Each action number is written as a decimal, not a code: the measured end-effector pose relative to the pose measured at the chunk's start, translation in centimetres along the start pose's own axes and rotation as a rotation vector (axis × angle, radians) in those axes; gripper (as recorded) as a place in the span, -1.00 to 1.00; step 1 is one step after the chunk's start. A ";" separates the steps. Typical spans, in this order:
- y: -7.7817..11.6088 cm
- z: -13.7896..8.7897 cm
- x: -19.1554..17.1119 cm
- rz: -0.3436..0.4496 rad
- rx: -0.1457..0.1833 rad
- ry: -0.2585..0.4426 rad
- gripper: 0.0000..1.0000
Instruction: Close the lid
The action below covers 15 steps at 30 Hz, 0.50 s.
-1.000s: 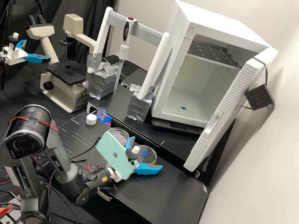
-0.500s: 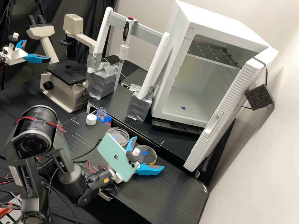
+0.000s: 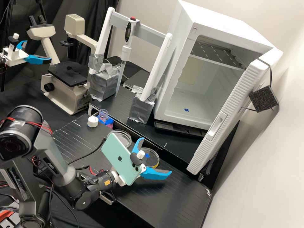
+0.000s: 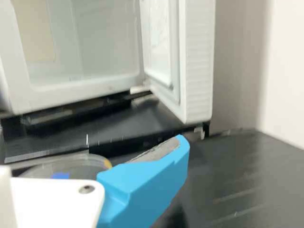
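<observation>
My gripper is in the high view over the lower bench, its two blue fingers spread open with nothing between them. Partly behind it lies a round clear dish with a blue mark and yellow edge. A second clear dish sits behind the phone on my wrist. The white cabinet stands with its ribbed door swung wide. In the wrist view, one blue finger of my gripper appears near the marked dish, below the open door. Whether the dishes have lids on, I cannot tell.
A white cap and an uncapped bottle stand at the lower bench's back left. Behind them are a microscope and a pipette hanging on its frame. The raised bench edge runs between the dishes and the cabinet.
My gripper has moved right in the high view, staying open, with the phone hiding more of the left dish. The elbow first shifted right, then back left. The cabinet door and dishes have stayed put.
</observation>
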 end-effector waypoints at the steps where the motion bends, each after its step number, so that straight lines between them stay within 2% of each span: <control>1: 0.0 -0.2 0.0 0.002 -0.001 0.007 1.00; 9: -0.2 -0.4 -0.1 -0.022 -0.011 0.021 1.00; 15: -0.7 0.0 -0.3 -0.059 -0.010 0.005 1.00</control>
